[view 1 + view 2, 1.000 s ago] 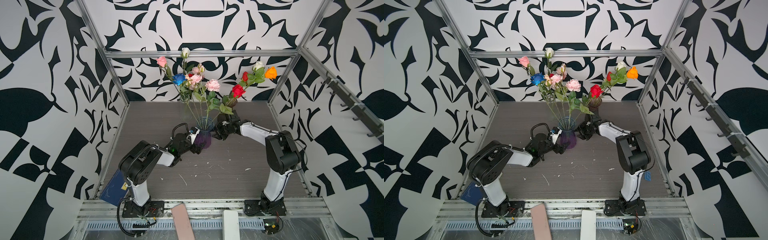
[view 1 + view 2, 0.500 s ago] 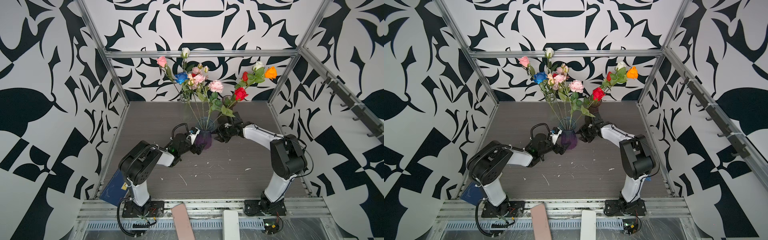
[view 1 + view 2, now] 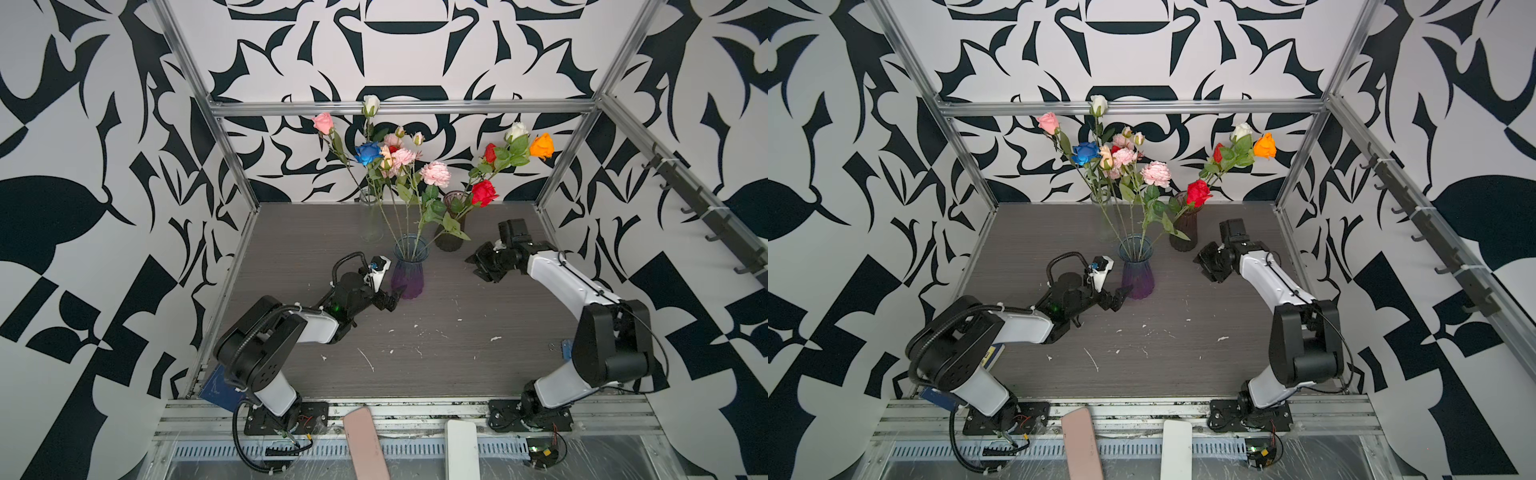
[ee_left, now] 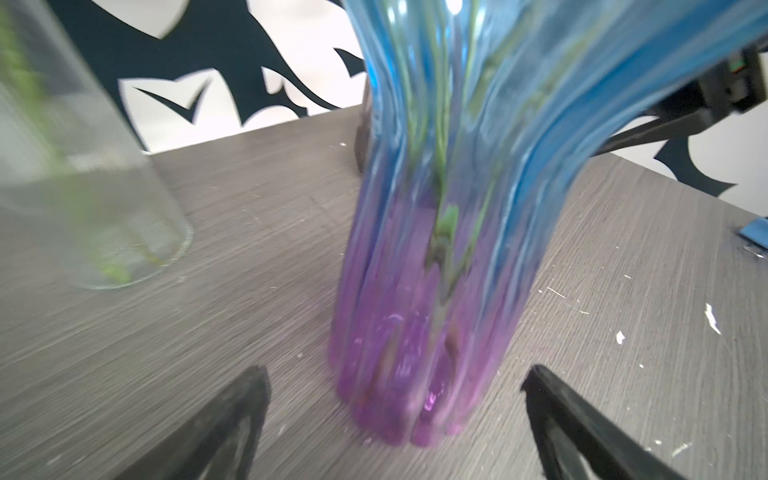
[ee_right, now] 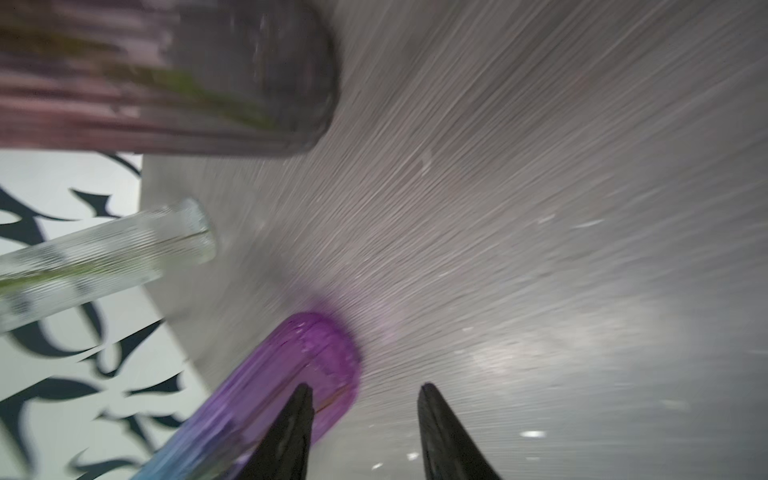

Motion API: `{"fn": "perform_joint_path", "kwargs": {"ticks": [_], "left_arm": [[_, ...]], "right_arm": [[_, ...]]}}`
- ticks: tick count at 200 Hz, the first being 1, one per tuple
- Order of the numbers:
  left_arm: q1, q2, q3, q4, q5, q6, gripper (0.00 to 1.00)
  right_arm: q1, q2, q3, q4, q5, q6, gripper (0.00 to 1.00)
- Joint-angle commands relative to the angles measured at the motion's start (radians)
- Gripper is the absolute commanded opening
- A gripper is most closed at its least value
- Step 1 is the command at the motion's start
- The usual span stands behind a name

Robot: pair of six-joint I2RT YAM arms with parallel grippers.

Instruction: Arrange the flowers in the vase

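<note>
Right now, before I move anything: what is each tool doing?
Left tool: open, empty, fingers either side of the blue-purple vase, not touching it.
Right tool: open, holding nothing.

The grey wood-grain tabletop (image 3: 457, 374) bears a fluted blue-to-purple glass vase (image 3: 408, 276) upright near its middle, a tall clear glass cylinder vase (image 3: 371, 222) and a dark smoky ribbed vase (image 3: 449, 239) standing behind it, and small white scraps (image 3: 494, 338) scattered in front.

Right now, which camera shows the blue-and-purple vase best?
A top view: the blue-and-purple vase stands whole and sharp there. The left wrist view shows the vase closer but blurred, its rim cut off. The right wrist view catches only its smeared lower part.
</note>
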Motion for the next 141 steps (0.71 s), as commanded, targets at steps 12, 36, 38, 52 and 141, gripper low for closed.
{"fn": "perform_joint_path", "kwargs": {"ticks": [12, 36, 38, 52, 141], "left_arm": [[0.006, -0.164, -0.077, -0.084, -0.088, 0.003, 0.99], [0.005, -0.308, -0.125, -0.189, -0.163, -0.022, 0.99], [0.004, -0.328, -0.129, -0.199, -0.173, -0.025, 1.00], [0.003, -0.431, -0.144, -0.280, -0.242, -0.046, 1.00], [0.005, -0.784, -0.191, -0.675, -0.724, -0.270, 0.99]], "right_arm": [[0.012, -0.131, -0.052, -0.122, 0.267, -0.214, 0.48], [0.023, -0.265, -0.184, -0.020, 0.383, -0.281, 0.66], [0.025, -0.278, -0.199, -0.003, 0.391, -0.289, 0.67], [0.066, -0.383, -0.311, 0.133, 0.471, -0.389, 0.98], [0.197, -0.645, -0.763, 0.721, 0.866, -0.703, 1.00]]}}
